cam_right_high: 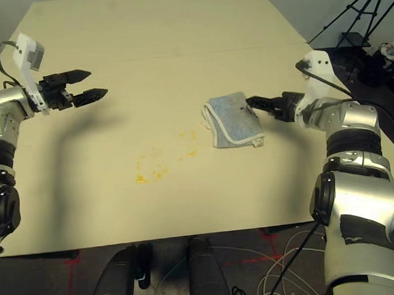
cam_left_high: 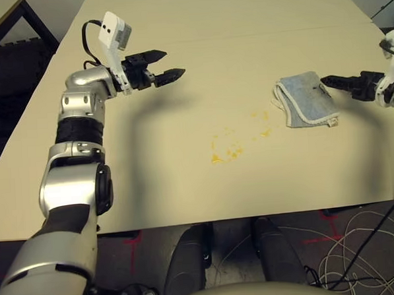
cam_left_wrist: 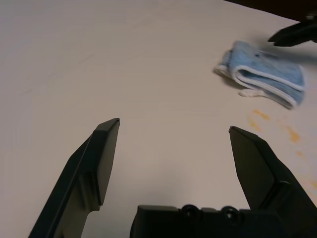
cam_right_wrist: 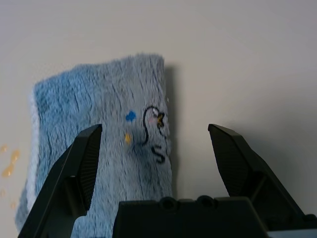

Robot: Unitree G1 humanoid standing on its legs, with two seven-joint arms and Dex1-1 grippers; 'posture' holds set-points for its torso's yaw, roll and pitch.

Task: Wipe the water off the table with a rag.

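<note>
The left gripper (cam_left_high: 167, 65) is sitting closest to the head camera on its big silver arm, hanging above bare desk (cam_left_high: 177, 29) with its fingers spread wide and nothing in them. Going big to small from there: the desk is carrying everything, then the rag (cam_right_high: 234, 119) is lying folded on the right half, then the water (cam_right_high: 161, 159) is showing as little yellow-orange drops and smears just beside the rag's left edge, trailing toward the desk's near edge.

Looks to me like it's doing the pick-up step, nothing wiped yet. The right gripper (cam_right_high: 253, 104) is pointing at the rag from the right, wide open and empty, with its tips hovering over the rag's right edge. In the right wrist view one finger is lining up over the cloth and the other over bare desk, so it's straddling that edge. Next move probably needs it dropping down and pinching the edge before dragging left across the spill.
</note>
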